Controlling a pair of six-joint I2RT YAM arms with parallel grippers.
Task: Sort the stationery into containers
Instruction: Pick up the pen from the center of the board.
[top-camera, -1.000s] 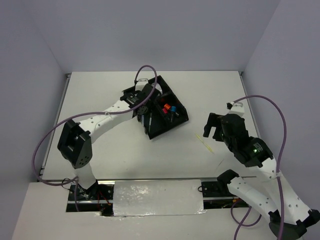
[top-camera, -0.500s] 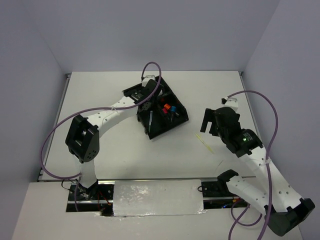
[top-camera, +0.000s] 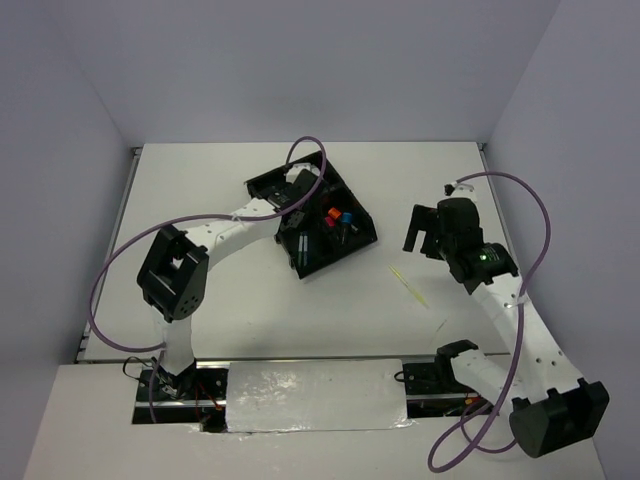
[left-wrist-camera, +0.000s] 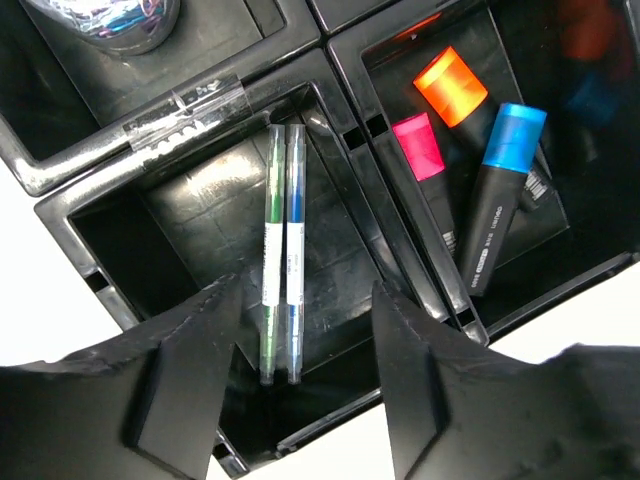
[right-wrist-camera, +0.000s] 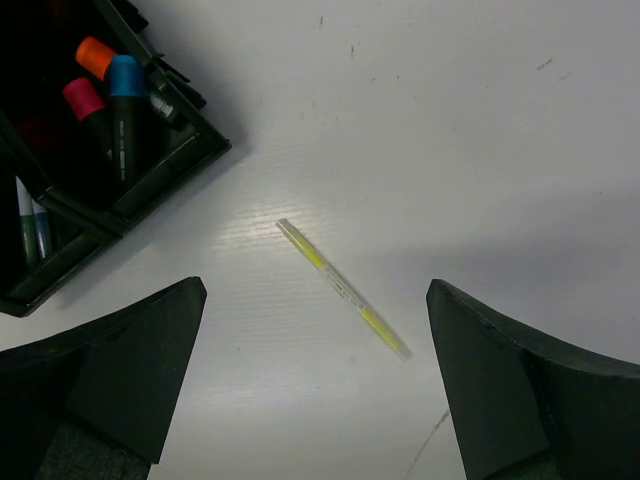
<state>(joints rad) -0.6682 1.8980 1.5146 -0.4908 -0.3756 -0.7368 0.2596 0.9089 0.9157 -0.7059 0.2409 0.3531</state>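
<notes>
Top external view: the black tray (top-camera: 360, 243) sits mid-tabletop (top-camera: 250, 300) with the left end effector (top-camera: 297, 212) above it. One yellow-green pen (top-camera: 408, 286) lies loose on the bare surface, off the tray's near right corner and well apart from the left arm. We find the right end effector (top-camera: 420, 232) just beyond that pen, so the right arm is plainly the nearer. Left wrist view: the left end effector stands spread and holds nothing. It hovers over the compartment where a green pen (left-wrist-camera: 271, 260) and a blue pen (left-wrist-camera: 294, 250) lie side by side; the orange-, pink- and blue-capped markers (left-wrist-camera: 490, 230) occupy the neighbouring compartment. Right wrist view: the right end effector is likewise apart and empty. The loose pen lies on the tabletop under its gap, long axis running from upper left to lower right, oblique to the line along which it closes. We judge that a wrist turn will be needed before descent, so that it closes across the barrel rather than along it.
</notes>
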